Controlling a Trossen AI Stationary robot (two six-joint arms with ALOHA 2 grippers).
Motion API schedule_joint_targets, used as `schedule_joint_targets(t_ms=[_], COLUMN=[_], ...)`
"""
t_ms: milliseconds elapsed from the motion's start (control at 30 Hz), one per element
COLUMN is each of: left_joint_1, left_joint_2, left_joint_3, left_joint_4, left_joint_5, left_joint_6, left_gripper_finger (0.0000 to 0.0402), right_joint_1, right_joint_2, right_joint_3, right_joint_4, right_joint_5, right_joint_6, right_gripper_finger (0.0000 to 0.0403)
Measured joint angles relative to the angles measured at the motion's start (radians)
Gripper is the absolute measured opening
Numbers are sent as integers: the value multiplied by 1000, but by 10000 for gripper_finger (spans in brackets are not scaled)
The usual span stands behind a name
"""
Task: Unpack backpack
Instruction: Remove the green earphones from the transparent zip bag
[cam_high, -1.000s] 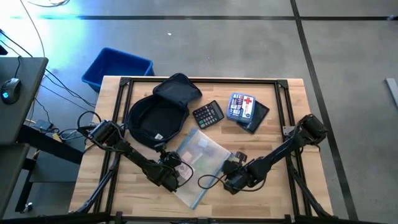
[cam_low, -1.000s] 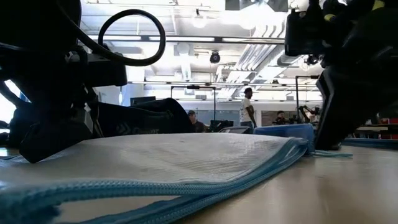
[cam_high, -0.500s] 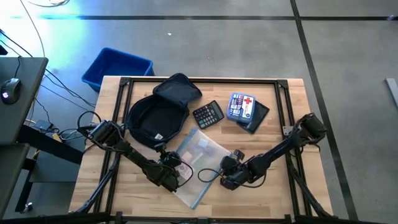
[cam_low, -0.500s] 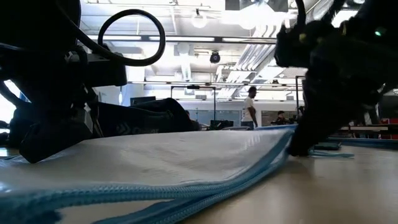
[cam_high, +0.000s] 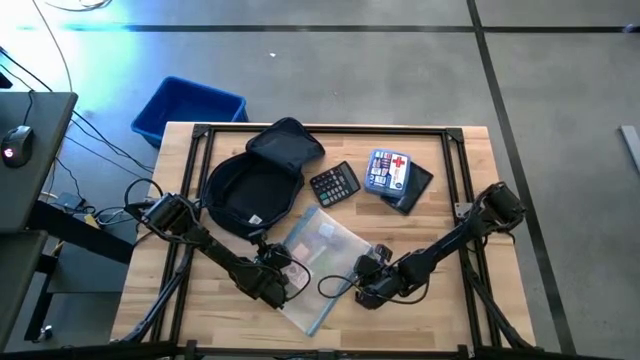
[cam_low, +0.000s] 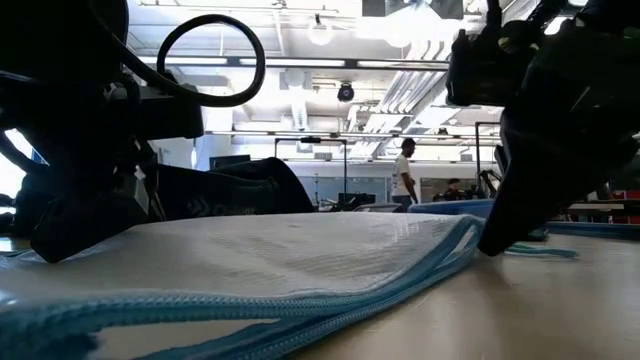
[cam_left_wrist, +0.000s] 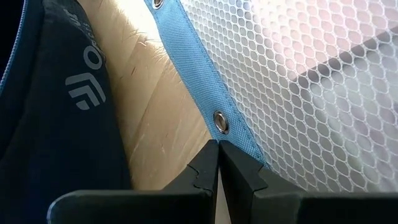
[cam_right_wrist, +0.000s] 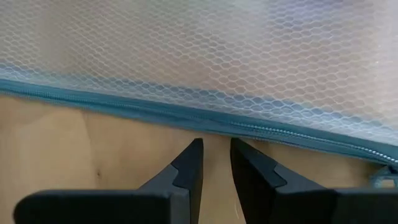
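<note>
The left gripper (cam_high: 284, 283) is seen with its fingers pressed together on nothing, the tips resting just beside the blue-edged border of the mesh pouch (cam_high: 318, 258), next to a metal eyelet (cam_left_wrist: 220, 121). On the pouch's opposite side, the right gripper (cam_high: 361, 283) is held low over the table (cam_high: 440, 310); its fingers are parted by a narrow gap with nothing between them, and the pouch's zipper edge (cam_right_wrist: 205, 121) lies just ahead of the tips.

Just beyond the left gripper, away from the robot, the backpack (cam_high: 252, 185) is found lying flat with its flap thrown back and its dark interior exposed. Its long axis is judged to run diagonally, from the end near the left gripper to the flap at the far side, which points toward the table's far edge.

Farther out, past the pouch, a calculator (cam_high: 334, 183) and a first-aid kit (cam_high: 389, 170) resting on a dark flat item (cam_high: 414, 190) are laid out on the table. Unpacking is therefore judged well advanced: several things are already out. Whether anything is left inside the backpack cannot be told from its dark interior. Beyond the table's far corner, a blue bin (cam_high: 188, 109) is seen on the floor.
</note>
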Motion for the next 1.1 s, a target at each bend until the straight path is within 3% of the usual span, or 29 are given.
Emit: schedule_joint_targets(t_ms=[367,733,933,1100], left_joint_1=[0,-2,-9,-1], left_joint_2=[0,5,6,5], left_joint_3=[0,49,177,173], left_joint_4=[0,-29,-129,-109], left_joint_5=[0,-13,-59,-68], left_joint_6=[0,52,80,80], left_gripper_finger=[0,0,0,0], right_joint_1=[-8,-8,1,14], right_joint_2=[0,0,6,59], right_joint_3=[-9,-10,-10,-10], right_joint_4=[9,385,412,389], right_joint_5=[131,159,130,54], right_joint_6=[-12,-384,-485,-570], right_gripper_finger=[66,72,119,161])
